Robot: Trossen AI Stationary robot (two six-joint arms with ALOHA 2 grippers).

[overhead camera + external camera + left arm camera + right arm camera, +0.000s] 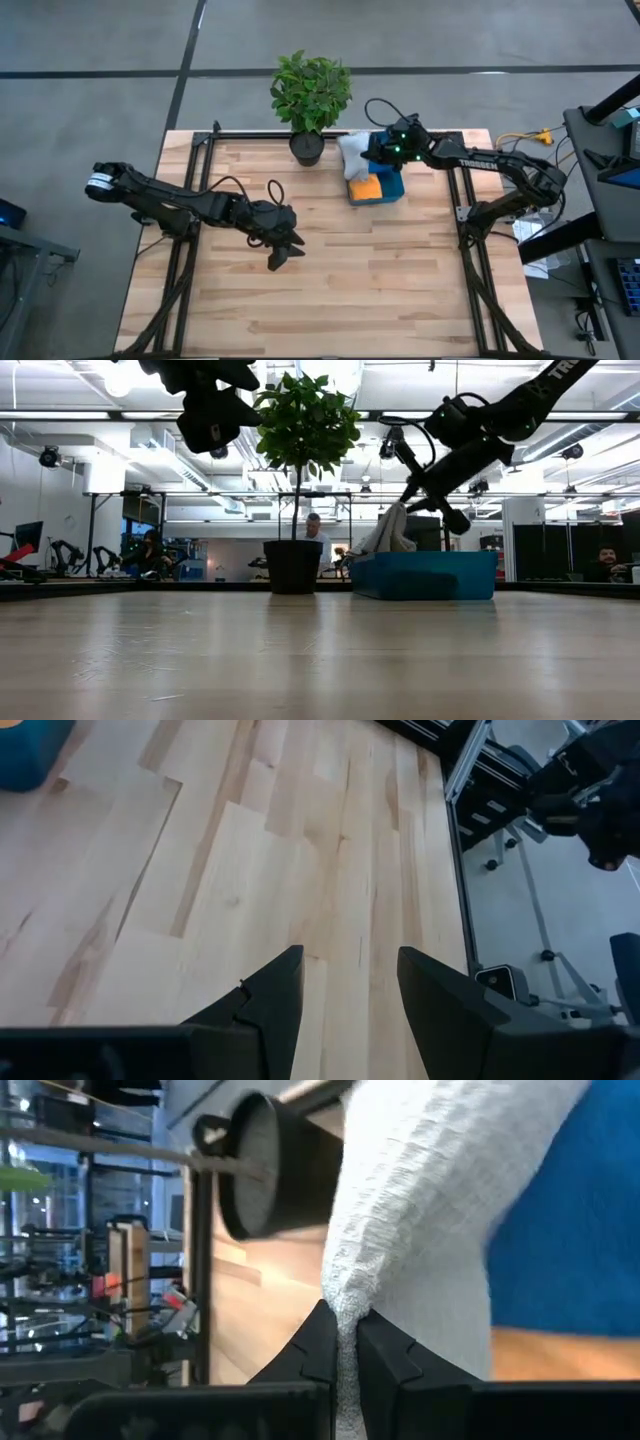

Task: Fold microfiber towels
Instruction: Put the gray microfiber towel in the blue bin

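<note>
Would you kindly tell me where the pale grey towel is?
The grey towel hangs pinched in the right pincer, above the teal bin's far-left corner, beside the potted plant.

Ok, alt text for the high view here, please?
Seen from above, the right end effector is shut on a grey towel, lifting it from a teal bin at the table's far edge, where an orange towel still lies. The left end effector hovers open and empty over bare wood mid-table; a potted plant stands beside the bin.
</note>
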